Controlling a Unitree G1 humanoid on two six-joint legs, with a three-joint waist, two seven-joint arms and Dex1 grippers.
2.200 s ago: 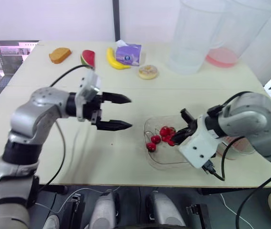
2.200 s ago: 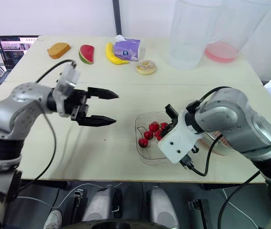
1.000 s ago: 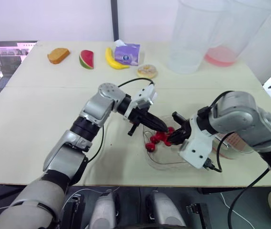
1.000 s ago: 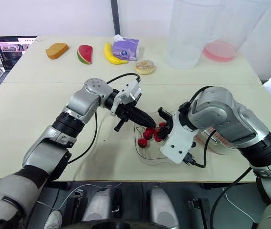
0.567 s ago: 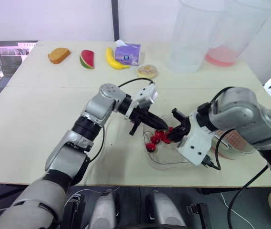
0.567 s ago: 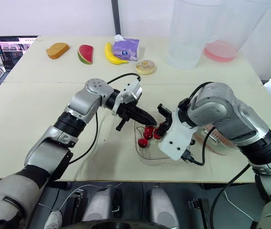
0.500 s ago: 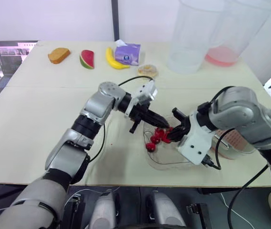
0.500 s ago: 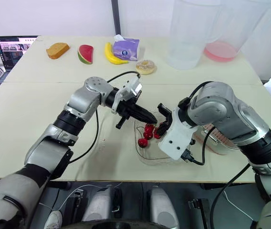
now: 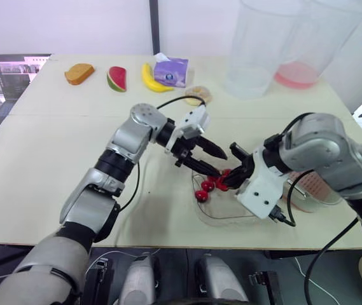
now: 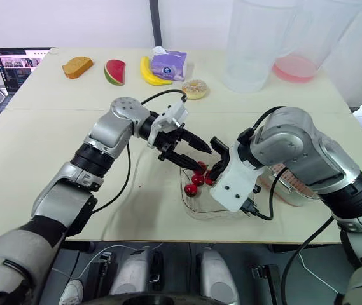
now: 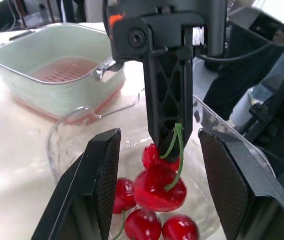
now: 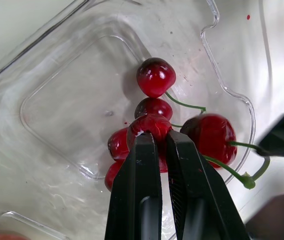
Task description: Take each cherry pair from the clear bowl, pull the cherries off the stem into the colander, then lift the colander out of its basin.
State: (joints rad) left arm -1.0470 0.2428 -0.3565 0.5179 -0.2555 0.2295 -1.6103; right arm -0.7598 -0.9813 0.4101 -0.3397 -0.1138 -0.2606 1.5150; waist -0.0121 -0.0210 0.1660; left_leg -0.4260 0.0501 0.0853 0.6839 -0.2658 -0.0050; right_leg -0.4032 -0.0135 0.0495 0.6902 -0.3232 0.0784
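L tool [image 9: 221,164] now spread open by clear bowl [image 9: 214,220], R tool [image 12: 161,136] pinching cherry pair [image 11: 160,186], stem [image 11: 173,145] upright

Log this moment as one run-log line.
left gripper: open, around cherry pair | right gripper: shut on one of its cherries, over clear bowl | colander: in basin

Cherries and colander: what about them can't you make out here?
Cherries: exact count; they overlap in the right wrist view, and the right jaws cover some in the eye views.
Colander: near part of its floor, hidden by its rim in the left wrist view; the right arm covers most of it in the eye views.
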